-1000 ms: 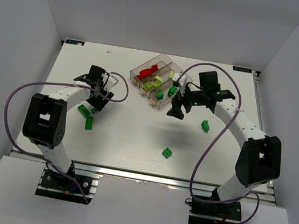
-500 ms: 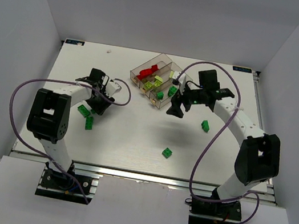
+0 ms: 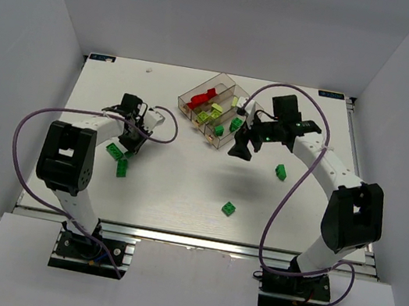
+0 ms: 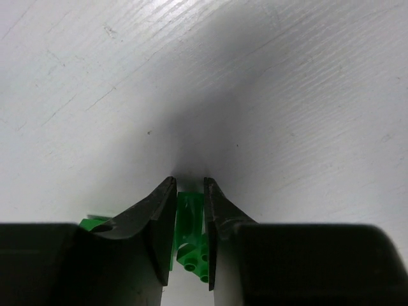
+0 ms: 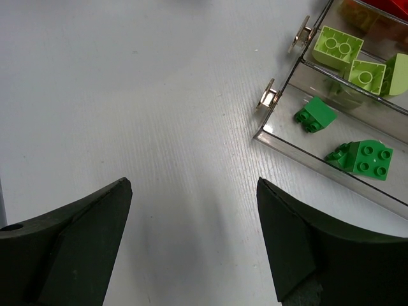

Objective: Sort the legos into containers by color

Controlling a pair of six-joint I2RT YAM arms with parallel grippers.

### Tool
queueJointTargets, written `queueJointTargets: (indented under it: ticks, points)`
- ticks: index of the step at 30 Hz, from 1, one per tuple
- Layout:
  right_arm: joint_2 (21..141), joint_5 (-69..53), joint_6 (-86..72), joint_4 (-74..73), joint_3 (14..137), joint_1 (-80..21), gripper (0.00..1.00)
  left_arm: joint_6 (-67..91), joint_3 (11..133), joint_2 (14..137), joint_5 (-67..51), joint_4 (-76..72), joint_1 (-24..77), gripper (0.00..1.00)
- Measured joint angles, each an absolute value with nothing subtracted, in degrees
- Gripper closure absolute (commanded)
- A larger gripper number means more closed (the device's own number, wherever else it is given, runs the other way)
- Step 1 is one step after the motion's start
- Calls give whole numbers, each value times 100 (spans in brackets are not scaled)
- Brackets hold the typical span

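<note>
Left side of the table (image 3: pixel 183 185): left gripper (image 4: pixel 188 191) clamped on green brick (image 4: pixel 189 220) | right gripper (image 5: pixel 192 191) spread wide, empty | brick likely light, rigid, slick; hold flat sides

green lego (image 4: pixel 189 223) half hidden inside left hand (image 4: pixel 189 182), another green bit (image 4: pixel 93 222), perhaps lego, mostly covered
</note>
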State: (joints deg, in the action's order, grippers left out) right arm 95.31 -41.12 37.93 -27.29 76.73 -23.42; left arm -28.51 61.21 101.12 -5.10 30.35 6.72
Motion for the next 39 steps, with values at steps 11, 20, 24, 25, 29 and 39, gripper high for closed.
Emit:
queueJointTargets:
  ticks: [11,20,24,25,29,39]
  points:
    - [9531,-4115,3780,-2720,7662,-2283,17,-2648,5822,9913,-462,2672,670,72]
    - [9529,-4115,3763,-2707,7594,-2265,17,-2495,5822,9909,-364,2644,670,74]
    - [9518,-4115,3750,-2705,7575,-2259,17,-2298,5826,9900,-388,2646,663,76]
    - [9507,-4117,3747,-2696,7559,-2257,17,-2215,5833,9889,-436,2648,657,76]
    - [9487,-4119,3721,-2694,7522,-2257,17,-1645,5872,9699,-882,2471,655,77]
    - [9303,-4136,3570,-2694,7509,-2062,18,473,5767,8567,-2073,360,1422,77]
